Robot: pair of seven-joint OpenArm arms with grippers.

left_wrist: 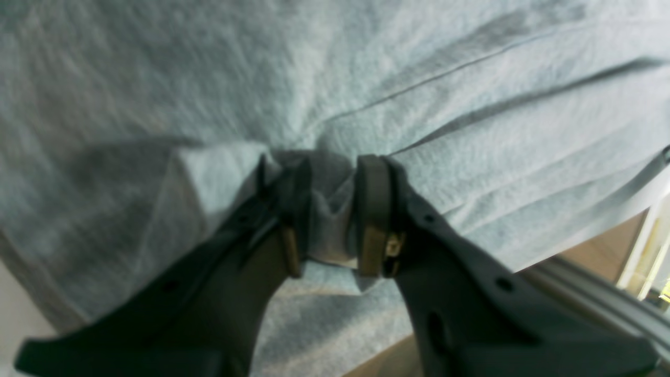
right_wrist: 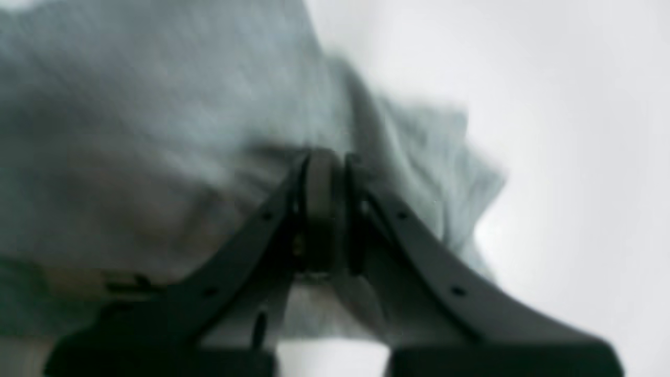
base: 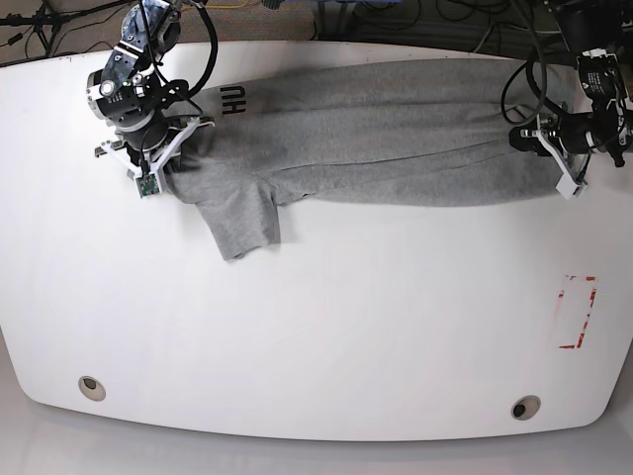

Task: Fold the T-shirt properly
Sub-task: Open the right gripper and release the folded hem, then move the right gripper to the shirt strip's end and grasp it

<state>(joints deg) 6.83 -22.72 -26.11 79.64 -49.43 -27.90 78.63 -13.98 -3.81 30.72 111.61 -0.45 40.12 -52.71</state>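
Note:
The grey T-shirt (base: pixel 376 139) lies stretched along the far side of the white table, folded lengthwise, with black lettering (base: pixel 233 99) near its left end and one sleeve (base: pixel 237 218) sticking out toward the front. In the base view my right gripper (base: pixel 158 148) sits on the shirt's left end. Its wrist view is blurred and shows the right gripper (right_wrist: pixel 324 173) with jaws pressed together and T-shirt (right_wrist: pixel 157 115) cloth pinched at the tips. My left gripper (base: pixel 552 158) is at the shirt's right end. The left gripper (left_wrist: pixel 332 173) holds a bunched fold of T-shirt (left_wrist: pixel 419 94) between its pads.
The white table (base: pixel 316 327) spreads out in front of the shirt, with a red-outlined rectangle (base: pixel 577 312) at the right and two round holes (base: pixel 91 387) (base: pixel 525 407) near its front edge. Cables run along the back edge (base: pixel 415 20).

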